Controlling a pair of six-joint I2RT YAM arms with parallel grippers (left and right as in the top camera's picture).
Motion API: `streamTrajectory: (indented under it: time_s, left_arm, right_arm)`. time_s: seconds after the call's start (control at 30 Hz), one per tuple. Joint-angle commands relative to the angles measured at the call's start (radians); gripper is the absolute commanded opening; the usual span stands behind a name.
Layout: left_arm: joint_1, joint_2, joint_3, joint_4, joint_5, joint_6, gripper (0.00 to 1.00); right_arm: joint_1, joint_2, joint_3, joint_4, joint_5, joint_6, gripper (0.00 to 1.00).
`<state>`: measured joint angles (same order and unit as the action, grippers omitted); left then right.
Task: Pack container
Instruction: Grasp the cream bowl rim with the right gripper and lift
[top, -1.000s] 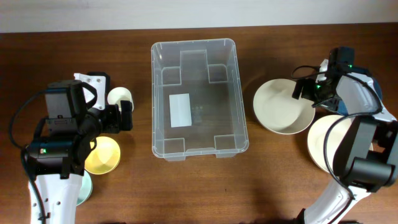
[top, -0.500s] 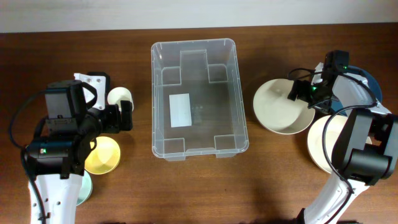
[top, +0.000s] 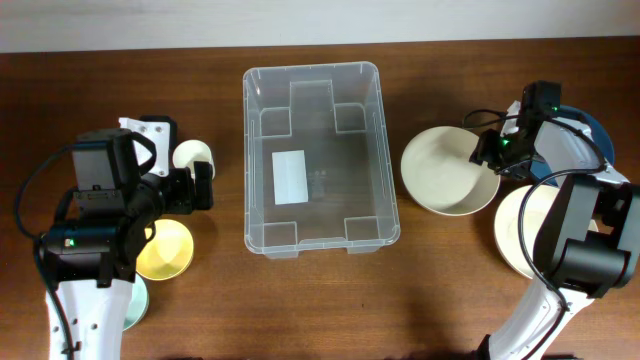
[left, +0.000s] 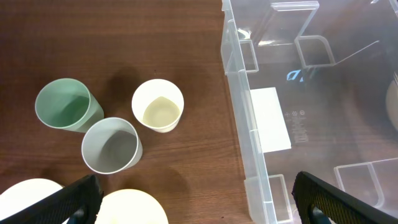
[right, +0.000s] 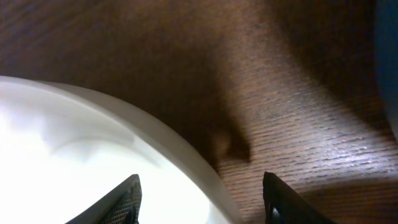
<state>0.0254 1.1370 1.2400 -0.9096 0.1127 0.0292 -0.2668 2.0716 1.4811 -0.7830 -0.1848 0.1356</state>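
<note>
The container (top: 312, 68), a large clear plastic bin with a white label (top: 290, 177), stands empty at the table's middle; its wall also shows in the left wrist view (left: 249, 124). My left gripper (top: 203, 186) is open and empty just left of the bin, above the wood (left: 196, 202). My right gripper (top: 490, 152) is open at the right edge of a cream bowl (top: 440, 170). In the right wrist view its fingers (right: 202, 199) straddle the bowl's rim (right: 124, 118), one inside and one outside.
Left of the bin stand a green cup (left: 65, 104), a grey cup (left: 111, 144), a cream cup (left: 158, 104) and a yellow bowl (top: 165, 250). A second cream bowl (top: 520, 240) and a blue dish (top: 592, 125) lie under the right arm.
My right gripper has come down over the cream bowl's right rim, and the bowl has shifted slightly left. The left arm has not moved.
</note>
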Motion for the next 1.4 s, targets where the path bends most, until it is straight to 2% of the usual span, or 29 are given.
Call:
streamTrajectory:
  time_s: [0.0,0.2,0.33,0.37,0.6,0.67,0.97,1.37]
  left_arm:
    - [0.002,0.0,0.019,0.0,-0.004,-0.007,1.0]
    - [0.002,0.0,0.019,0.0,-0.004,-0.007,1.0]
    - [0.002,0.0,0.019,0.0,-0.004,-0.007,1.0]
    - [0.002,0.0,0.019,-0.001,-0.004,-0.007,1.0]
    - [0.002,0.0,0.019,0.0,-0.004,-0.007,1.0]
    - [0.002,0.0,0.019,-0.001,-0.004,-0.007,1.0]
    - [0.002,0.0,0.019,0.0,-0.005,-0.007,1.0]
    - [0.002,0.0,0.019,0.0,-0.005,-0.007,1.0]
  right_arm:
    - [-0.004,0.013,-0.033,0.009,0.04,0.004,0.58]
    - [-0.004,0.013,-0.088,0.041,0.039,0.004,0.55]
    - [-0.004,0.013,-0.088,0.043,0.039,0.004,0.45]
    - [-0.004,0.013,-0.088,0.043,0.039,0.004,0.38]
    - [-0.004,0.013,-0.088,0.053,0.039,0.004,0.15]
    - [-0.004,0.011,-0.088,0.055,0.038,0.004,0.04]
    - [-0.002,-0.019,0.012,-0.022,0.008,0.004,0.04]
    - [0.028,-0.146,0.394,-0.275,-0.043,-0.021,0.04]
